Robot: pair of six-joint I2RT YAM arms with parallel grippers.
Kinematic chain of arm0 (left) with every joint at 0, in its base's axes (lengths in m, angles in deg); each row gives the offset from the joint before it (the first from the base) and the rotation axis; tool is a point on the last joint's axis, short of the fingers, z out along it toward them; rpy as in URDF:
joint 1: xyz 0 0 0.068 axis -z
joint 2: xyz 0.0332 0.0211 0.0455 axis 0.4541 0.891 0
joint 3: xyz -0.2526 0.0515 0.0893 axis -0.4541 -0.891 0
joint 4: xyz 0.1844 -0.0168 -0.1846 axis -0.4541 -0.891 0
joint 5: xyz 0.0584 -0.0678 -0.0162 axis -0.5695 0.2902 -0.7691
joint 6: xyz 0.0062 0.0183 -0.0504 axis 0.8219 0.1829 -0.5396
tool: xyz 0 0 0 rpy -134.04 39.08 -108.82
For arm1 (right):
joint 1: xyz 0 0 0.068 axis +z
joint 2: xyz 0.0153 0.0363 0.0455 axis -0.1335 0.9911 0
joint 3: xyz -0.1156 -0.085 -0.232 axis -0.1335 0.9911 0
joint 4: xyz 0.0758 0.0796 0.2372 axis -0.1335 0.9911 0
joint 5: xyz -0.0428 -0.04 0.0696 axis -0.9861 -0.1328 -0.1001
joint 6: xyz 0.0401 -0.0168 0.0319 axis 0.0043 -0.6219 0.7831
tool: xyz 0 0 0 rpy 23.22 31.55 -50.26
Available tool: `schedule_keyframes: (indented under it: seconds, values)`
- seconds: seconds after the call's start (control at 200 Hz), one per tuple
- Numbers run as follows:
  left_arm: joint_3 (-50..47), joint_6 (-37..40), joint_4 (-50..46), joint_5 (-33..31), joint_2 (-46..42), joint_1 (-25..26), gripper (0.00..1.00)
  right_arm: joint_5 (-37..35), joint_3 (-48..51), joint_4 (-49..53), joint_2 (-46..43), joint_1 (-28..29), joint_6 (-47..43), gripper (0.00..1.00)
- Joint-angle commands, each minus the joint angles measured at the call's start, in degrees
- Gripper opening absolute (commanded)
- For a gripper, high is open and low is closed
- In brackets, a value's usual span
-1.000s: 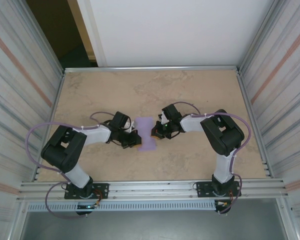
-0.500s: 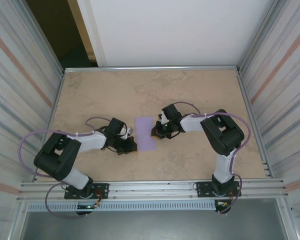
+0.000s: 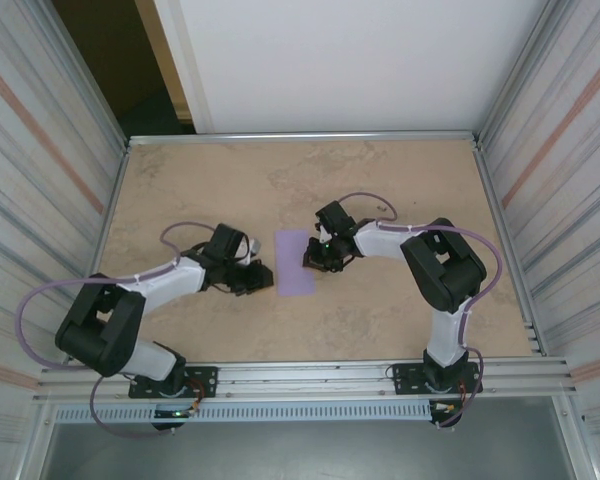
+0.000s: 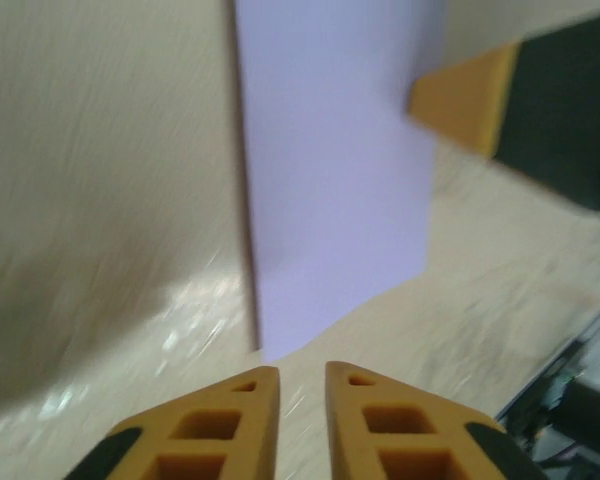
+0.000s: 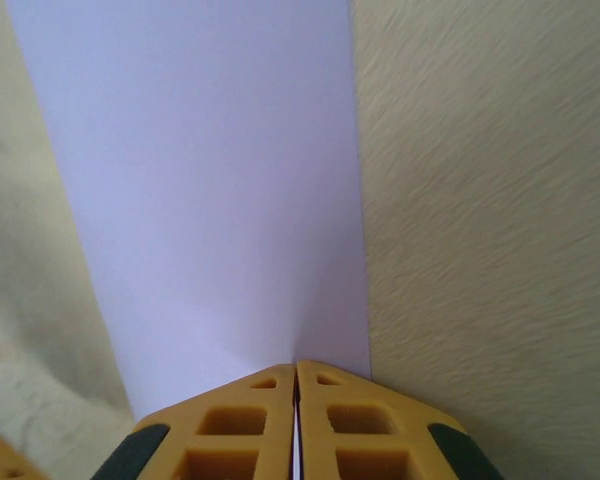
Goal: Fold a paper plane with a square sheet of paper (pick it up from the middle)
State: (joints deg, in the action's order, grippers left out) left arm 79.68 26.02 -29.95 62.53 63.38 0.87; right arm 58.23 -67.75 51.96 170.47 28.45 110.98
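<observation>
The two arms are seen bent inward from the near edge of the desk (image 3: 400, 320), with both grippers lowered at its middle. The left gripper (image 3: 263, 279) is held low over the desk surface. Its yellow fingers (image 4: 230, 420) are parted by only a narrow gap, and nothing is held between them. Their tips are aimed at the near left corner of the rectangular sheet of paper (image 3: 294, 272), with a sliver of desk seen between tips and corner.

The sheet is laid flat on the desk between the two grippers. It is seen as a lavender rectangle, longer than wide, its long edges running away from the arm bases.

Slightly farther off, the right gripper (image 3: 309, 259) is set at the sheet's right edge. Its fingers are pressed together without a gap, and paper is seen passing beneath the tips on either side. Whether the edge is pinched or merely pressed down cannot be told.

Beyond the sheet, the marbled beige desk is bounded by a metal rail (image 3: 300, 136), behind which a white panel (image 3: 360, 60) is set.
</observation>
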Motion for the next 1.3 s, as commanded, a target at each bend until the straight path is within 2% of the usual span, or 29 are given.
schedule_keyframes:
  seconds: [0.0, 0.11, 0.215, 0.296, 0.446, 0.546, 0.712, 0.892, 1.102, 1.293]
  values:
    - [4.50, -2.95, 9.24, 3.32, 5.08, -1.22, 0.22, -9.15, -3.27, 9.31, -0.32, -1.05, -4.54, 0.13]
    - [7.31, -3.24, 13.67, 4.70, 9.24, -1.18, 0.25, -5.82, -4.51, 6.56, -5.07, -0.94, -5.38, 0.22]
    - [10.61, -1.89, 12.99, 5.05, 12.65, -1.18, 0.27, -6.49, -2.45, 5.87, -10.55, -1.17, -2.62, 0.33]
    - [12.50, -1.87, 12.93, 5.88, 14.92, -1.20, 0.29, -8.16, 1.93, 4.62, -15.11, -1.52, 0.10, 0.45]
    - [14.22, -1.58, 11.16, 4.23, 18.03, -1.18, 0.33, -7.03, 11.96, -0.44, -22.19, -3.30, 5.98, 0.58]
    - [15.26, -1.80, 10.60, 4.36, 19.76, -1.18, 0.34, -6.01, 16.42, -2.94, -24.65, -3.57, 8.45, 0.63]
    - [16.76, -2.43, 7.59, 1.40, 21.66, -1.18, 0.36, -4.94, 20.69, -3.92, -25.38, -2.94, 10.99, 0.64]
    - [16.41, -3.03, 3.88, -2.36, 21.50, -1.09, 0.37, -1.64, 20.88, -5.54, -22.50, -1.37, 12.00, 0.62]
    - [16.59, -6.01, 0.04, -4.69, 22.35, -1.12, 0.35, 0.41, 20.61, -9.02, -19.04, 0.68, 15.49, 0.56]
    - [17.24, -7.04, -0.83, -3.56, 23.55, -1.06, 0.34, 1.28, 19.29, -8.10, -16.96, 0.87, 15.69, 0.50]
